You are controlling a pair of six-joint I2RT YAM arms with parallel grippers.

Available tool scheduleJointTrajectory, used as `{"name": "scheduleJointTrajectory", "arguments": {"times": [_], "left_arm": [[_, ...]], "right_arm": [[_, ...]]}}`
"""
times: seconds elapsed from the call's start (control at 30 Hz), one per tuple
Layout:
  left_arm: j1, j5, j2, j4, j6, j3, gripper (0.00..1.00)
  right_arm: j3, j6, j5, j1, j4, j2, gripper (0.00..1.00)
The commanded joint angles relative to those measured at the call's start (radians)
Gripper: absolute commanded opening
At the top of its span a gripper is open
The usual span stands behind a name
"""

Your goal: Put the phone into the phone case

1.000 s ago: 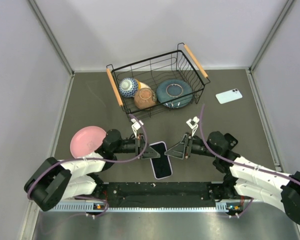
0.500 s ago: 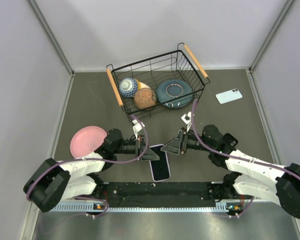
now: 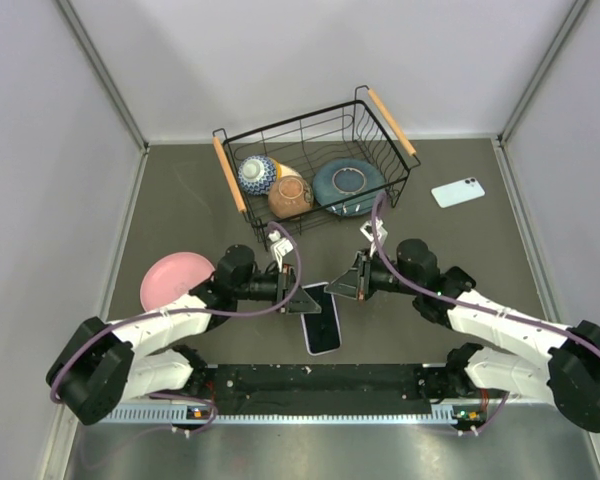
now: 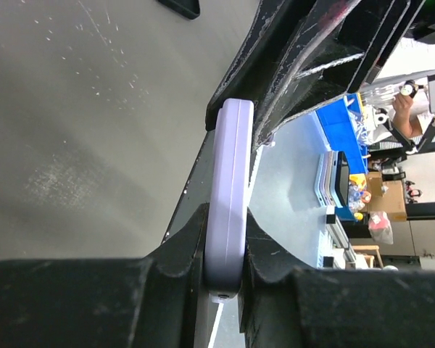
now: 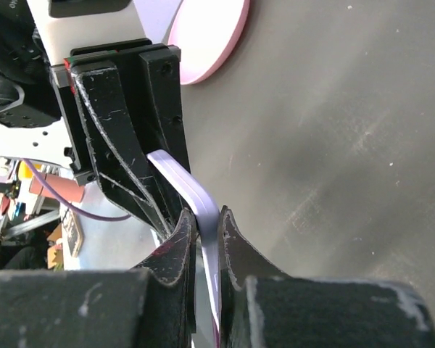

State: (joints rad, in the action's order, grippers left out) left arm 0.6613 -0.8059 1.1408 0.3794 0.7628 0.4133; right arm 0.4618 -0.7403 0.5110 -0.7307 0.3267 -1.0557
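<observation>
The phone (image 3: 323, 325) lies near the table's front middle, its glossy black face up, ringed by the pale lavender rim of the phone case (image 3: 323, 352). My left gripper (image 3: 300, 301) is shut on the case's upper left edge; in the left wrist view the lavender case edge (image 4: 228, 188) sits pinched in the gripper (image 4: 226, 246). My right gripper (image 3: 344, 286) is shut on the case's upper right edge; in the right wrist view the case edge (image 5: 197, 194) runs into the gripper (image 5: 206, 226). The two grippers face each other closely.
A black wire basket (image 3: 395, 130) with three bowls stands behind the grippers. A pink plate (image 3: 173, 281) lies at the left and also shows in the right wrist view (image 5: 212, 36). A pale blue phone (image 3: 457, 191) lies at the back right.
My right gripper has moved left to the phone's upper right edge and closed on the case. The left arm and the phone have shifted slightly away from the table's front.
</observation>
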Motion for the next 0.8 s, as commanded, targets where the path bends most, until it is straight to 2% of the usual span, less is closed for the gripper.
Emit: {"name": "scheduleJointTrajectory", "arguments": {"times": [0.0,0.07,0.1,0.2,0.3,0.37,0.5,0.63,0.77], "left_arm": [[0.003,0.157,-0.004,-0.051,-0.002,0.025,0.00],[0.001,0.152,-0.030,-0.034,0.029,0.019,0.00],[0.001,0.154,-0.056,-0.025,0.036,0.018,0.00],[0.000,0.180,-0.122,-0.033,0.058,0.018,0.00],[0.000,0.247,-0.211,-0.048,0.064,0.012,0.00],[0.000,0.269,-0.251,-0.034,0.072,0.007,0.00],[-0.002,0.286,-0.328,-0.024,0.087,0.021,0.00],[-0.002,0.274,-0.354,0.019,0.115,0.016,0.00],[-0.002,0.251,-0.349,0.081,0.139,0.001,0.00]], "right_arm": [[0.101,-0.022,0.047,-0.022,0.015,0.028,0.20],[0.075,-0.024,0.055,-0.022,0.038,0.060,0.40],[0.037,-0.028,0.058,-0.022,0.054,0.075,0.55],[-0.038,-0.042,0.070,-0.022,0.100,0.134,0.75],[-0.104,-0.057,0.109,-0.024,0.143,0.163,0.87],[-0.136,-0.071,0.115,-0.024,0.159,0.168,0.91],[-0.215,-0.138,0.127,-0.022,0.280,0.175,0.92],[-0.242,-0.179,0.139,-0.022,0.371,0.171,0.91],[-0.252,-0.200,0.172,-0.022,0.443,0.149,0.86]]}}
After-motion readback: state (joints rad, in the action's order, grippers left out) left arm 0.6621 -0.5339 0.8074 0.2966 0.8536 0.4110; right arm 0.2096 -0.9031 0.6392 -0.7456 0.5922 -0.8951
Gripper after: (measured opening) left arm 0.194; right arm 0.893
